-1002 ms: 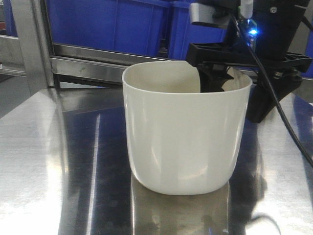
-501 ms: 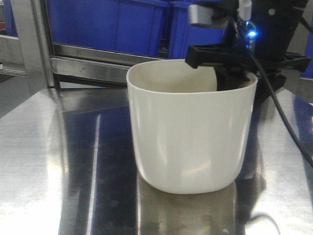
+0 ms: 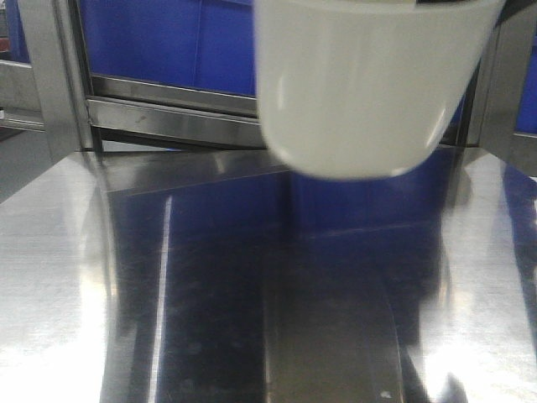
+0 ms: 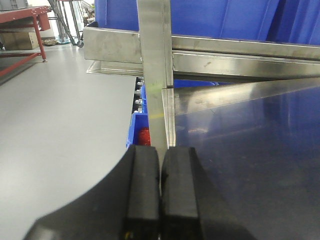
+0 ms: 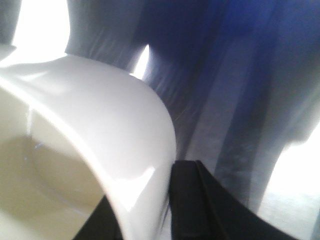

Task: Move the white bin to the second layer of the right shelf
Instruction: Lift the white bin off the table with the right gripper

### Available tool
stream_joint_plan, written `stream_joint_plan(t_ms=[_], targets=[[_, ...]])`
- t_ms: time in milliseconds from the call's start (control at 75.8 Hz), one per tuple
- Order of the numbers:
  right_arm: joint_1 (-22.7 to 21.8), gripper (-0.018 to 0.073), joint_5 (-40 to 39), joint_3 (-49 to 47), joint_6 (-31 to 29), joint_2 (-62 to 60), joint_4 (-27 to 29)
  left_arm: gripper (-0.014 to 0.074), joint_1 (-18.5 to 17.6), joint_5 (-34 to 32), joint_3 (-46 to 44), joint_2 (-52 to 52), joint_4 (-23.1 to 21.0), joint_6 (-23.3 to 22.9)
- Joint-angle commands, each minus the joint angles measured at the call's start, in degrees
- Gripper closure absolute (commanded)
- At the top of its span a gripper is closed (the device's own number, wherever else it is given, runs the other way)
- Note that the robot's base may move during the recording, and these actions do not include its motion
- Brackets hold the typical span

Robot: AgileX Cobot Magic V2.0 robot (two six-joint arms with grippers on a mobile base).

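Much of the white bin (image 3: 361, 92) is hard to read: the top edge of the front view cuts off its rim, and blur smears its outline. It hangs in the air with its base well clear of the steel worktop (image 3: 67, 294), in front of the blue crates (image 3: 168, 42) and the rack rail (image 3: 168, 113) behind.

The right tool (image 5: 145, 210) cannot be made out in the front view. Its own wrist view, also blurred, shows it clenched on the bin's wall near the rim. One black finger (image 5: 192, 205) presses on the outside and a dark shape sits on the inner side.

The left tool (image 4: 161, 160) is clenched with its pads touching and nothing between them. It sits near the worktop's edge, just short of a steel upright (image 4: 155, 75).

Beyond that edge lies grey floor (image 4: 60, 110). Under the bin the worktop stretches open to both sides.
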Motion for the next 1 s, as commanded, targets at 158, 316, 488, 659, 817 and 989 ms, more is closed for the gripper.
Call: stream_joint_plan(t_ms=[158, 316, 488, 659, 817, 989], targets=[[-7.45, 0.051, -6.48, 2.0, -0.57, -11.9, -0.63, 0.0512, -0.26, -5.0, 2.11, -0.81, 0.0, -0.18], [-12.94, 0.051, -11.4, 9.12, -0.57, -20.71, -0.63, 0.0512, -0.26, -5.0, 2.11, -0.81, 0.0, -0.18], [-17.78, 0.051, -16.53, 18.93, -0.57, -30.6, -0.58, 0.0512, -0.26, -5.0, 2.11, -0.81, 0.0, -0.18], [-19.87, 0.051, -19.36, 27.02, -0.57, -38.91, -0.47, 0.0512, -0.26, -5.0, 2.11, -0.81, 0.0, -0.18], [-19.86, 0.051, -19.97, 29.56, -0.57, -42.15, -0.34, 0.0512, -0.26, -5.0, 2.11, -0.81, 0.0, -0.18], [-19.86, 0.051, -20.3, 29.56, -0.57, -42.24, -0.29, 0.0512, -0.26, -5.0, 2.11, -0.81, 0.0, -0.18]])
